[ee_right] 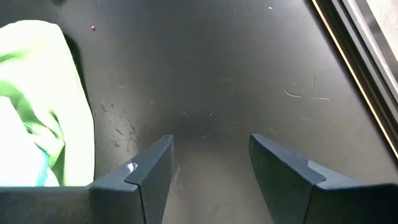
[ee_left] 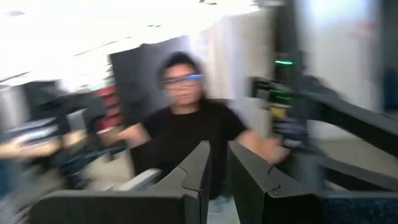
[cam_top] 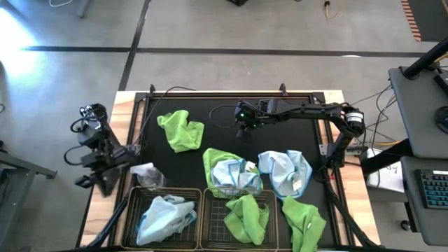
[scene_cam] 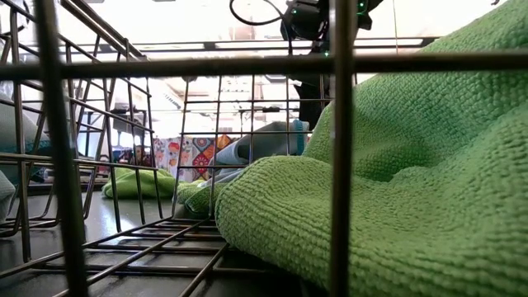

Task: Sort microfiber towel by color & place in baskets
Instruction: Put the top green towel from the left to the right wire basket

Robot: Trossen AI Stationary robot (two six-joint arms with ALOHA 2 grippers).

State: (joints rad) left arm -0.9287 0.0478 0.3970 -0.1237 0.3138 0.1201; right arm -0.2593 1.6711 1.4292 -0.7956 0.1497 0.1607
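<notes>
Two wire baskets stand at the near edge. The left basket (cam_top: 130, 210) holds a pale blue towel (cam_top: 164, 217). The right basket (cam_top: 271, 210) holds a lime green towel (cam_top: 246, 217) (scene_cam: 412, 173). On the black mat lie a green towel (cam_top: 180, 129), a green and blue pile (cam_top: 227, 171) (ee_right: 37, 93), a blue towel (cam_top: 285, 171) and a green towel (cam_top: 302, 222). My right gripper (cam_top: 243, 129) (ee_right: 208, 162) hangs open above bare mat, beyond the pile. My left gripper (cam_top: 122, 155) (ee_left: 219, 168) is held up at the table's left edge, its fingers nearly together with nothing between them.
A small clear spray bottle (cam_top: 147, 173) lies beside the left basket's far rim. A person (ee_left: 183, 124) stands on the near side of the table. Bare mat (ee_right: 236, 74) lies under and around my right gripper. Cables run along the mat's far edge (cam_top: 210, 94).
</notes>
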